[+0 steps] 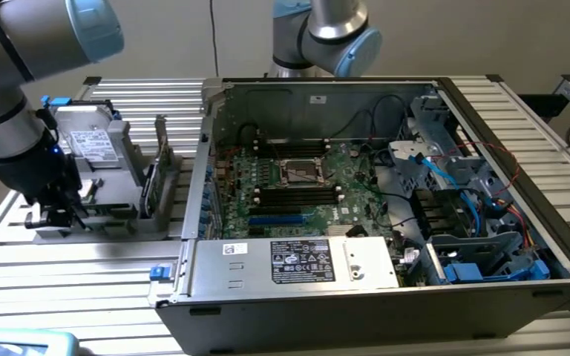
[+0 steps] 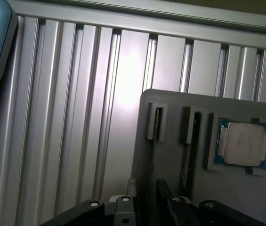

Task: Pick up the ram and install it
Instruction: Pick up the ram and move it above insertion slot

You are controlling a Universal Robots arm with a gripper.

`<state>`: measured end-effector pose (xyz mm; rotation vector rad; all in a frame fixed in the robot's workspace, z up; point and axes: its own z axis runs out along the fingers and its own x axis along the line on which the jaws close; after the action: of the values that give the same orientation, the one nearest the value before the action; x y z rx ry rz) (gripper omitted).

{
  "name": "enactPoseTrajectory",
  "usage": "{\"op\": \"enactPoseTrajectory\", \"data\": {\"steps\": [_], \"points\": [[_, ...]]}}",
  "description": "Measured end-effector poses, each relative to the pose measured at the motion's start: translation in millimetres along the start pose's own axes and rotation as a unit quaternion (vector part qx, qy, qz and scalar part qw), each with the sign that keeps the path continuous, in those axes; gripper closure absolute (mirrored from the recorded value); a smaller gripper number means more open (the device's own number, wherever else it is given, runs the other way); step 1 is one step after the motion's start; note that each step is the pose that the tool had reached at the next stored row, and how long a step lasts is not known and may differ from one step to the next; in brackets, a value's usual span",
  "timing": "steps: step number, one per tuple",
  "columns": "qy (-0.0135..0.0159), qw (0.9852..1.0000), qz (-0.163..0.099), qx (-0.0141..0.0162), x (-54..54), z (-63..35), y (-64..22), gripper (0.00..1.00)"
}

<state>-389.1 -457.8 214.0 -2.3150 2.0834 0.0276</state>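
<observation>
The near arm's claw (image 1: 53,213) hangs released, gripping nothing, over the grey holder (image 1: 115,211); the ram (image 1: 151,191) stands on edge there, just toward the exterior view's right; its long axis seems to run alongside the computer case (image 1: 364,315).

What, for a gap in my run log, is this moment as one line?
tool: open, empty | position: over tray edge | ram: in tray slot, not picked | install: not done

We see harsh, uneven room light. Glare whitens the aluminium table slats (image 2: 128,75), and the computer case (image 1: 364,315) sits shadowed inside.
</observation>
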Motion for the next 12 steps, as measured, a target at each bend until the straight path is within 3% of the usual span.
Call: {"op": "enactPoseTrajectory", "data": {"steps": [6, 12], "points": [[-0.0002, 1.0, 0.0, -0.0001, 0.2, 10.8, -0.3, 0.69], [-0.0036, 1.0, 0.0, 0.0003, 0.2, 17.7, -0.3, 0.69]]}}
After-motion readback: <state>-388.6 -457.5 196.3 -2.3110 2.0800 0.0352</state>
